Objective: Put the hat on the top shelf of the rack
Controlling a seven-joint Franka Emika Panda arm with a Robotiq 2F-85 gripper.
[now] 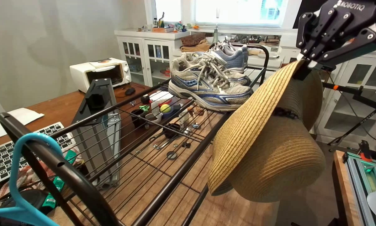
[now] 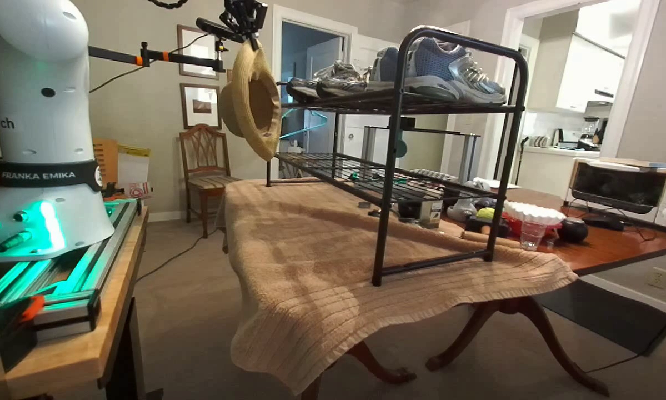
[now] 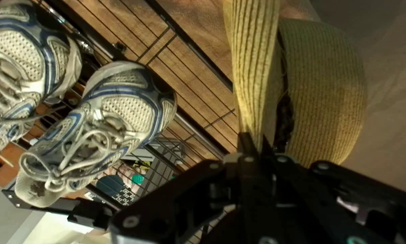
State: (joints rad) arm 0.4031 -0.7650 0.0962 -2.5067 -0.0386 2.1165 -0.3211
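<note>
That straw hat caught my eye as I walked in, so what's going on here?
A robot arm has the straw hat pinched by its brim in the gripper. The hat hangs steeply tilted beside the black wire rack, not yet on the top shelf, where it seems meant to go. Sneakers sit on that shelf. Whether the hat touches the rack, I can't tell.

Decent open stretch on the black wire-rod top shelf (image 1: 181, 171), between the worn grey-and-blue mesh sneakers (image 1: 206, 84) and the curved black metal end rail (image 1: 73, 180). That rail sticks up though, with a light-blue plastic hanger (image 1: 24, 211) hooked on. One sneaker's toe pokes over the long edge too.
</note>
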